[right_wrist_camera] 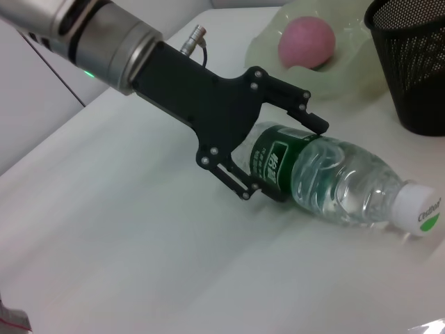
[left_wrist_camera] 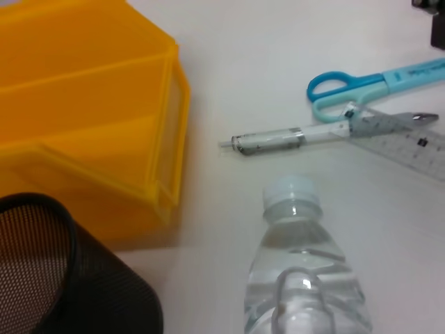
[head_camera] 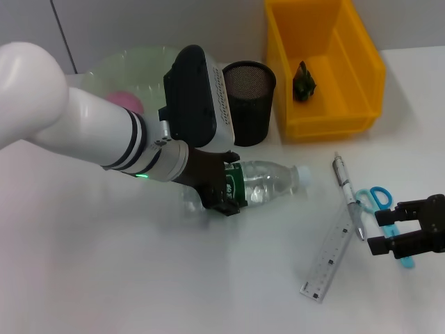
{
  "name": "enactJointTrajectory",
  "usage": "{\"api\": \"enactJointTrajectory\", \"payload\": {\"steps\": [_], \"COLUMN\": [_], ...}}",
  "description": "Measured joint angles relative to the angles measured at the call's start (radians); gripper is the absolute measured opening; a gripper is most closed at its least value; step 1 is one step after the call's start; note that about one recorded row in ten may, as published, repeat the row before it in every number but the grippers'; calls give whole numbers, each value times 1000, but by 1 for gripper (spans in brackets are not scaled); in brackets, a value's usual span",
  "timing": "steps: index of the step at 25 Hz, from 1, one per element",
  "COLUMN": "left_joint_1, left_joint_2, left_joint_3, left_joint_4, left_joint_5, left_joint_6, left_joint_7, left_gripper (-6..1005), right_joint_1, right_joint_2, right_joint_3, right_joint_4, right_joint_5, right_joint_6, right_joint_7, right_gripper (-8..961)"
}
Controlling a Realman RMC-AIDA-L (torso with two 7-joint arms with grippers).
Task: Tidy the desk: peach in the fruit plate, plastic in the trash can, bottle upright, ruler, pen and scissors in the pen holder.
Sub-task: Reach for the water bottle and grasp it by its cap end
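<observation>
The left pincer [head_camera: 224,189] is clamped around the green-labelled middle of the clear plastic water bottle [head_camera: 268,181], which lies on its side near the middle of the white counter [head_camera: 104,278], its white cap pointing toward the counter's right side; standing it upright looks to be the step in hand and is not yet done. Just beyond the bottle, toward the far edge, the black mesh pen holder [head_camera: 248,101] stands with nothing visible inside it. Beside it the pink peach [right_wrist_camera: 306,43] already sits in the pale green fruit plate [right_wrist_camera: 348,76], and the yellow plastic bin [head_camera: 323,69] serving as trash can holds a small dark crumpled piece [head_camera: 304,82], probably the plastic. Toward the right edge the silver pen [head_camera: 348,195], the clear ruler [head_camera: 328,261] and the blue-handled scissors [head_camera: 379,202] lie close together, all three yet to go into the holder. The right pincer [head_camera: 393,229] hangs over the scissors, its fingers spread apart and holding nothing.
</observation>
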State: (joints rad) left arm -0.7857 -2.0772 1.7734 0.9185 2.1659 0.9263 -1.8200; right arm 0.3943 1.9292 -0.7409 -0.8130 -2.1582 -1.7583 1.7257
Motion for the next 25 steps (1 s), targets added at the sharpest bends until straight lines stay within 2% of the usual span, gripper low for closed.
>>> {"api": "enactJointTrajectory", "payload": {"steps": [25], "left_joint_1": [-14], "left_joint_2": [-3], "left_joint_3": [87], "left_joint_4": [10], "left_joint_5": [-46], "left_joint_6": [-29], "left_joint_7": [6], "left_gripper": [810], "right_joint_1": [-3], "right_joint_2": [2], "right_joint_3": [0], "right_joint_4": [0], "right_joint_5": [0], "right_joint_6": [-3], "right_joint_7": [0], "right_gripper": [834]}}
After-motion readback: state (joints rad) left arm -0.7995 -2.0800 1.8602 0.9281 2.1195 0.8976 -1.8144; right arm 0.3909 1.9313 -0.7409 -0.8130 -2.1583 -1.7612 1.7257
